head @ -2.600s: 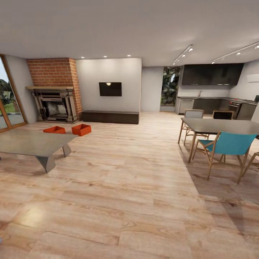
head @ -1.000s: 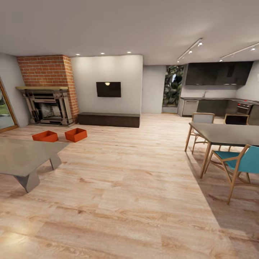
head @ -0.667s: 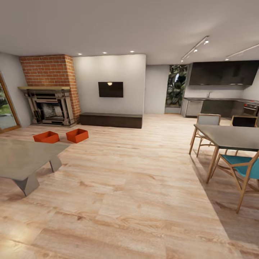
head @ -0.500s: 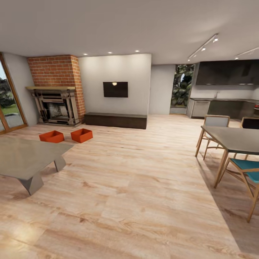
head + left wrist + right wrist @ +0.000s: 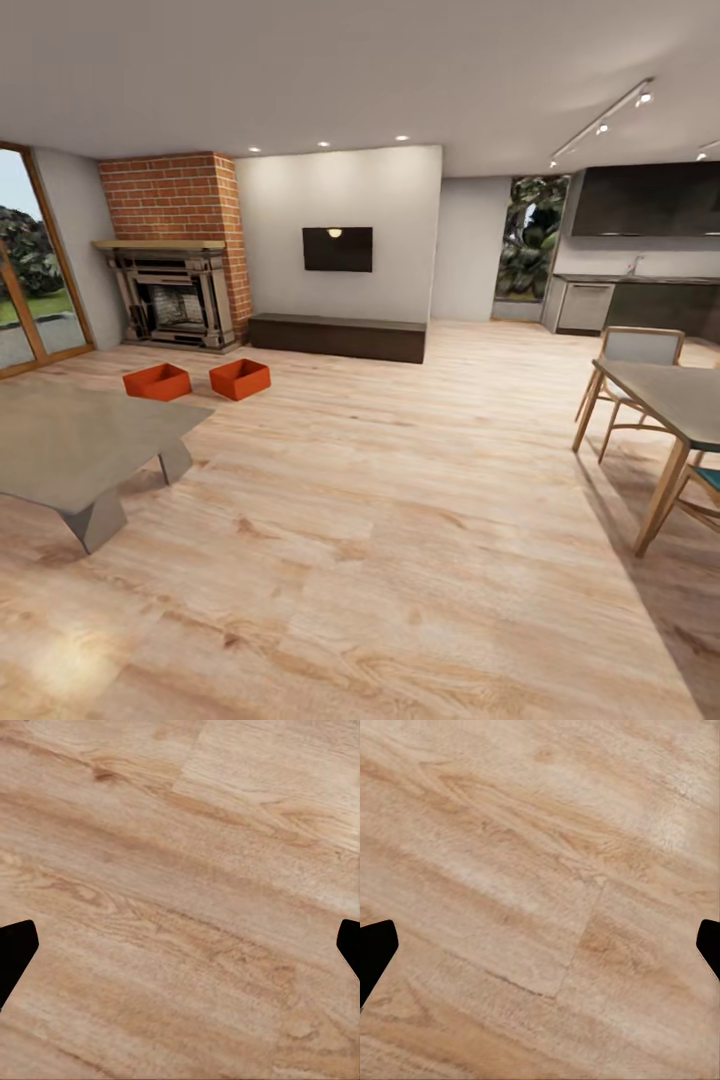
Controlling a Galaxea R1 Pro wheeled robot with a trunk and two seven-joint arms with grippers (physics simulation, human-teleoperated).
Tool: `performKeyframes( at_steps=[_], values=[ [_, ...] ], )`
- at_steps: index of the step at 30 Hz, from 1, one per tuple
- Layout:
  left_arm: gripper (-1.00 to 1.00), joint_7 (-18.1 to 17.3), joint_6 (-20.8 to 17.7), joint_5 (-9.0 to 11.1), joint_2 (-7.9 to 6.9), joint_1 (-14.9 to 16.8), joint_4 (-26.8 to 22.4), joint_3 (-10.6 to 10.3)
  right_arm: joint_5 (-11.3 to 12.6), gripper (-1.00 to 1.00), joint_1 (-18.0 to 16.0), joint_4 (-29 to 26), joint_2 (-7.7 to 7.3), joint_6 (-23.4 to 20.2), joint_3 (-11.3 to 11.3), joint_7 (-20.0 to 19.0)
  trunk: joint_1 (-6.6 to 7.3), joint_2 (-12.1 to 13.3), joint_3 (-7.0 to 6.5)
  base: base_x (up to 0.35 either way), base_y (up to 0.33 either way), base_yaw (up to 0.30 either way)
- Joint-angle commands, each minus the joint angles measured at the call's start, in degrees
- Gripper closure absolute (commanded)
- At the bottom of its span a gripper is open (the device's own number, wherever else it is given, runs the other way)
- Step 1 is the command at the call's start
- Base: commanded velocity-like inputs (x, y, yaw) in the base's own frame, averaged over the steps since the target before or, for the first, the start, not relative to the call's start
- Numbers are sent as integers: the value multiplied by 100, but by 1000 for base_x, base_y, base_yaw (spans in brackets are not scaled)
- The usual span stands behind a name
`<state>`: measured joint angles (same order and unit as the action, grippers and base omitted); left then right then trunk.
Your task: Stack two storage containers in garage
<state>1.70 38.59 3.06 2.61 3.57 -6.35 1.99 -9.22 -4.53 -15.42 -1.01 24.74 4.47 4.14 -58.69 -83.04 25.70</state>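
Our left gripper [image 5: 180, 949] and right gripper [image 5: 540, 949] hang spread over bare planks; the two storage containers [image 5: 198, 380] sit side by side near the fireplace [image 5: 175, 300], wide floor [image 5: 400, 500] open between.

from my left wrist camera i see the left gripper [image 5: 180, 945] as two flat black fingertips [image 5: 13, 949], one at each edge of the picture, plain and matte, with angled, chamfered corners tapering inward. the right gripper [image 5: 540, 945] looks the same: two solid black fingertips [image 5: 373, 949] with the same cut corners. i can make out no screws, cables or markings on any of them.
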Motion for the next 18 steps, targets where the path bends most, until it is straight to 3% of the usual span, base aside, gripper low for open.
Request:
performKeyframes(
  at_steps=[1,18],
  values=[
    [-100,-3,17,11,2,4,4,14,-19,-100,-4,4,-5,9,45,43,-3,-3,6,329,0,2],
    [-100,-3,17,11,2,4,6,12,-19,-100,-4,4,-5,8,45,43,-3,-3,6,329,0,0]
  ],
)
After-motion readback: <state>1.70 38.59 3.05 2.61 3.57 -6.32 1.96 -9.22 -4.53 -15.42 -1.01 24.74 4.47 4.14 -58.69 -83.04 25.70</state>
